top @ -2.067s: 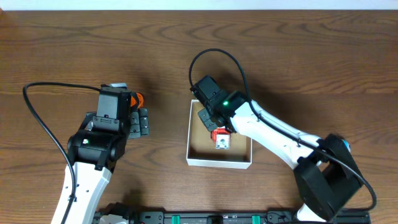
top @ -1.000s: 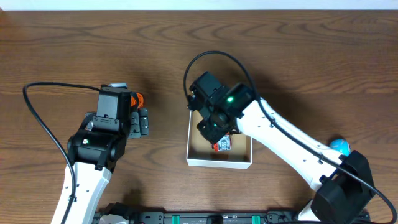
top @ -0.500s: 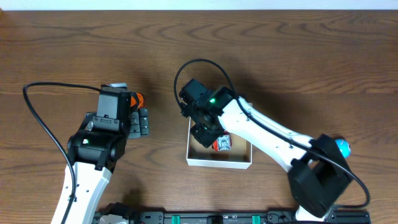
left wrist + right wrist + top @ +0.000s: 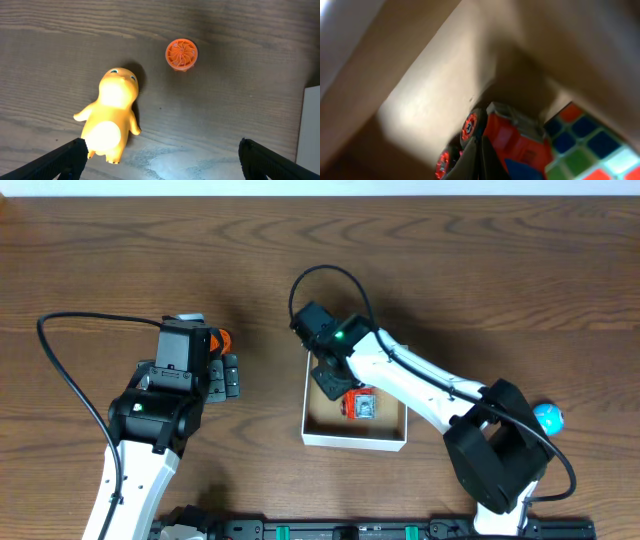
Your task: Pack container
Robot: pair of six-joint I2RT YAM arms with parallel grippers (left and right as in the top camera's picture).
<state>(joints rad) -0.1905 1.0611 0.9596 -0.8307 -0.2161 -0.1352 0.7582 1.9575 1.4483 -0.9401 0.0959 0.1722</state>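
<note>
- Finding the right gripper (image 4: 330, 380) drawn a little toward the far-left corner of the container (image 4: 355, 443) compared with one second ago, and the left gripper (image 4: 230, 375) not changing its place.
- Seeing the container near the front middle of the table (image 4: 480, 270), between the two arms, already holding a red toy car (image 4: 361, 406) near its middle, with a colour cube (image 4: 585, 150) just beside the car in the right wrist view.
- Hanging low inside the box, just left of the car, with the right gripper; not being able to tell whether its jaws are apart or together.
- Keeping the left gripper's fingers (image 4: 65, 160) spread wide with nothing between them, above bare wood to the left of the box.
- Spotting under it a yellow figure (image 4: 112, 115) lying flat and an orange round piece (image 4: 181, 53) beyond, both outside the box; also a blue ball (image 4: 547, 418) on the right side.
- Judging the left gripper nearer to the figure, with the container lying to its right.
- Judging the figure's long axis as running almost across the closing line of the fingers, so calling for a small shift to the left before descending.
</note>
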